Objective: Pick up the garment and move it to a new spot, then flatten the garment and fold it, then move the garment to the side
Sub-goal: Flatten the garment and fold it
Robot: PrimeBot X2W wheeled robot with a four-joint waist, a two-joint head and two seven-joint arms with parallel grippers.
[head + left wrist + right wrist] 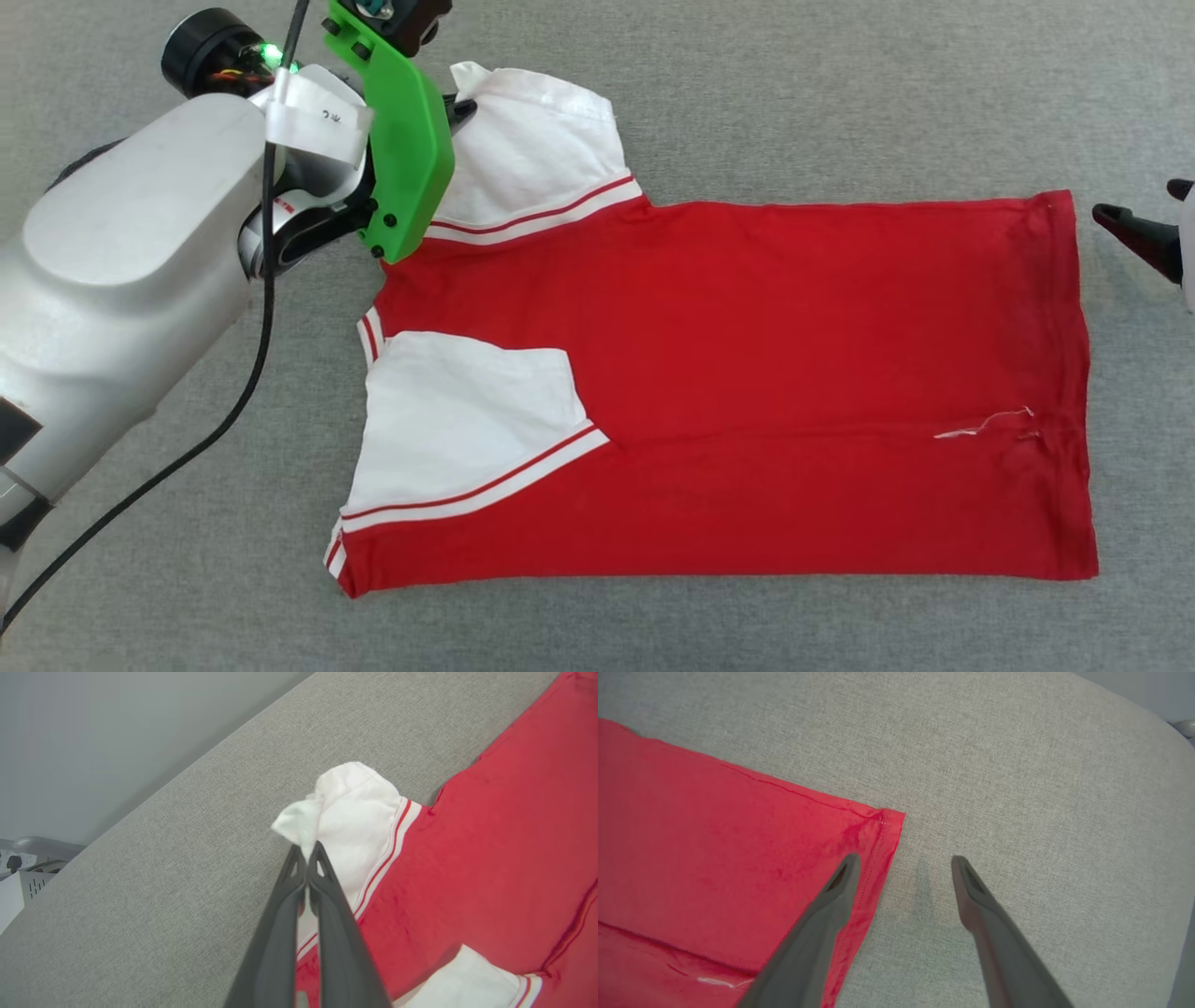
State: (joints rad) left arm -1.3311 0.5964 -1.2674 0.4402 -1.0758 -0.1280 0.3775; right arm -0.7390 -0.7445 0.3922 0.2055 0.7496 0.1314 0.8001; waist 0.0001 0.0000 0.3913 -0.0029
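The garment point(766, 373) lies flat on the grey surface, red side up, no lettering showing. One white sleeve point(467, 420) is folded onto the body at the near left. The far white sleeve point(532, 149) sticks out toward the back, and my left gripper point(307, 851) is shut on its raised corner point(299, 823). The left arm with its green mount point(401, 140) hides all but the fingertips of that gripper in the head view. My right gripper point(903, 863) is open above the hem's far corner point(882, 821), one finger over the cloth, one over bare surface. Its fingertips point(1120, 224) show at the right edge.
The grey fabric surface point(840, 93) stretches around the garment. A loose white thread point(980, 427) lies near the hem. A black cable point(252, 373) hangs from the left arm. Beyond the surface's edge, a white perforated bin point(28, 884) stands by a pale wall.
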